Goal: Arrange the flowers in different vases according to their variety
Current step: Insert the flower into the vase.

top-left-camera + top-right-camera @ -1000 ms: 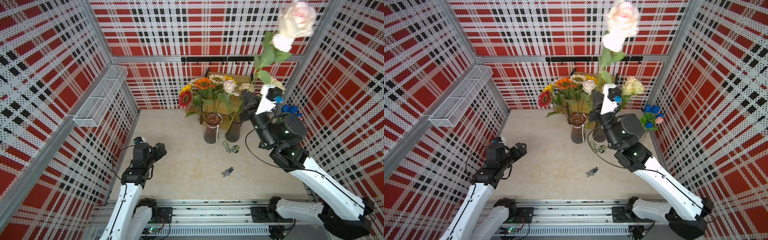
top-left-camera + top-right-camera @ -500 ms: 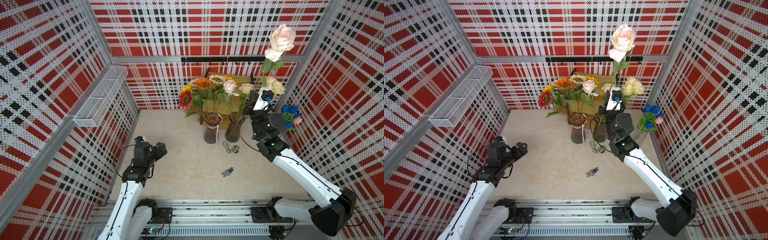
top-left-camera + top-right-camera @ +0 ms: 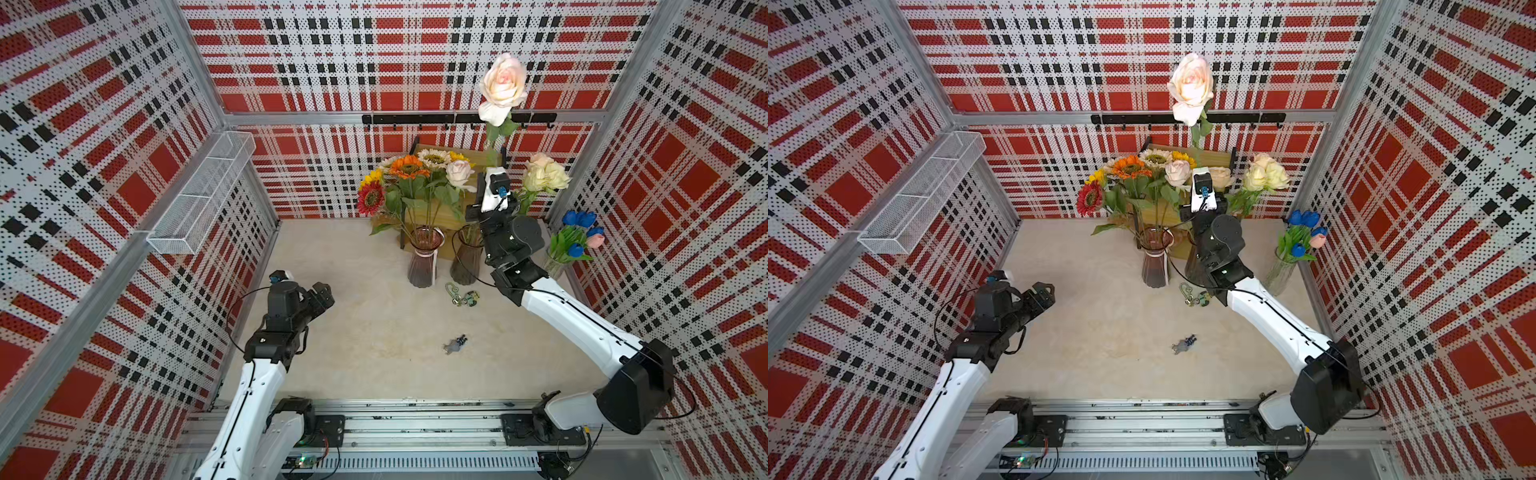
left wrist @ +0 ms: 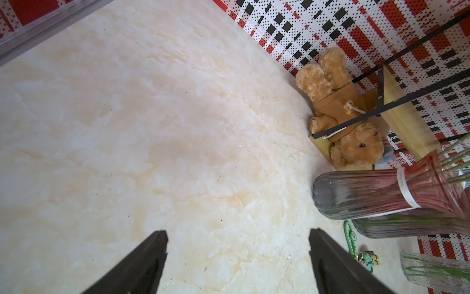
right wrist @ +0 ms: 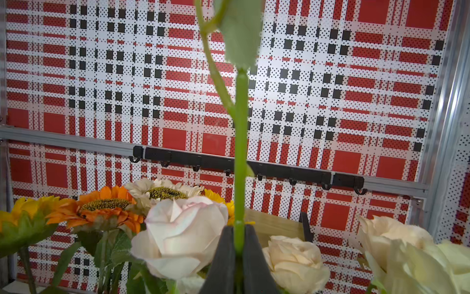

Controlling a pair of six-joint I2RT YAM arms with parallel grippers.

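My right gripper [image 5: 239,230] is shut on the green stem [image 5: 240,152] of a pale pink rose [image 3: 500,87], held upright with the bloom high above the brownish-purple vase [image 3: 467,257]. The pinkish vase [image 3: 424,262] beside it holds sunflowers [image 3: 409,166] and another pale rose [image 5: 183,229]. Cream roses [image 3: 544,174] stand to the right, their stems hidden behind my arm. Blue tulips and one pink one [image 3: 579,235] fill the clear cylinder [image 3: 1280,270]. My left gripper [image 4: 237,236] is open and holds nothing, low over the table at the left [image 3: 322,297].
A wooden shelf [image 3: 453,153] with a teddy bear [image 4: 340,109] stands against the back wall behind the vases. A green keychain [image 3: 461,295] and a small grey object [image 3: 455,345] lie on the table. A wire basket [image 3: 203,195] hangs on the left wall, and a hook rail [image 3: 415,120] on the back wall.
My right arm has swung down and back toward the vases, carrying the rose from close under the camera to above the brownish-purple vase. The left arm has not moved.
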